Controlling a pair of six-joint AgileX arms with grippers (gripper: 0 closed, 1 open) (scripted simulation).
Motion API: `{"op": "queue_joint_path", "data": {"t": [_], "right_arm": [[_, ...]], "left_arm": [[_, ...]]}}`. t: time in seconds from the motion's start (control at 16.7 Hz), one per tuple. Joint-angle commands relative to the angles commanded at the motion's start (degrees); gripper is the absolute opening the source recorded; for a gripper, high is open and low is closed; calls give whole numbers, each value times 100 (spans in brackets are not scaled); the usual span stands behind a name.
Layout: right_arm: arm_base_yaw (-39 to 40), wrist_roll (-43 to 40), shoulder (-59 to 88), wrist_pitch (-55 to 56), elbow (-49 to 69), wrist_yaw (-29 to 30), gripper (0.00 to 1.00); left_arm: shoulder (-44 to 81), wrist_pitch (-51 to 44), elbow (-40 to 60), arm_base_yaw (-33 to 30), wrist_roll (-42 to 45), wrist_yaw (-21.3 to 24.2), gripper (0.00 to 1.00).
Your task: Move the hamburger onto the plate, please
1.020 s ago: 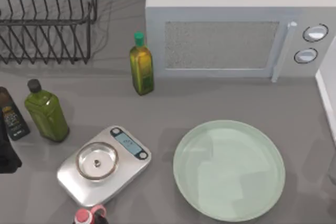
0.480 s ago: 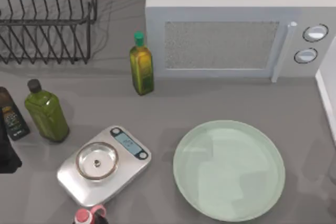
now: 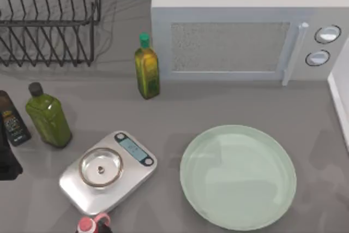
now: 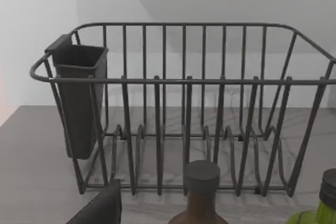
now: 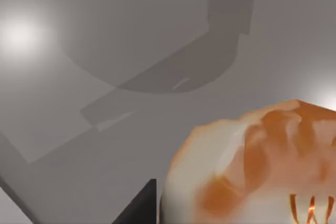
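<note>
The hamburger (image 5: 252,166), pale cream with orange patches, looms close in the right wrist view, well above the grey table. A round shadow with an arm-shaped shadow lies on the table under it. One dark finger (image 5: 139,205) of my right gripper rests against its side, and the gripper is shut on it. The plate (image 3: 238,176), large, round and pale mint green, lies bare at the table's front right. My left arm (image 3: 6,159) stays parked at the left edge of the top view.
A steel kitchen scale (image 3: 107,170) sits left of the plate, with a red-and-pink bottle top (image 3: 92,225) in front of it. Two green bottles (image 3: 48,115) (image 3: 146,68), a dark bottle (image 3: 12,118), a wire rack (image 3: 49,17) and a microwave (image 3: 245,25) stand behind.
Faint shadows over the plate and the table's right side have shifted. Nothing on the table has moved, and the left arm is still.
</note>
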Motion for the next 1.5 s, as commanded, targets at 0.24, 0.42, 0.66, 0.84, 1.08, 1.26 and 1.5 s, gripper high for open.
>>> {"op": "queue_joint_path", "data": {"t": [0.24,0.42,0.66,0.84,1.08,1.26,1.5], "right_arm": [[-3,19,-345,-657,461,1,0],[-3,19,-355,-669,473,1,0],[102,214,-232,-665,561,4,0],[433,920,98,-671,905,18,0],[1118,2548,792,-682,1517,39,0],[1755,4263,1418,-685,1979,41,0],[2641,6714,2212,-632,2570,34,0]], "left_arm": [[0,0,0,0,0,0,100],[0,0,0,0,0,0,100],[0,0,0,0,0,0,100],[0,0,0,0,0,0,100],[0,0,0,0,0,0,100],[0,0,0,0,0,0,100],[0,0,0,0,0,0,100]]}}
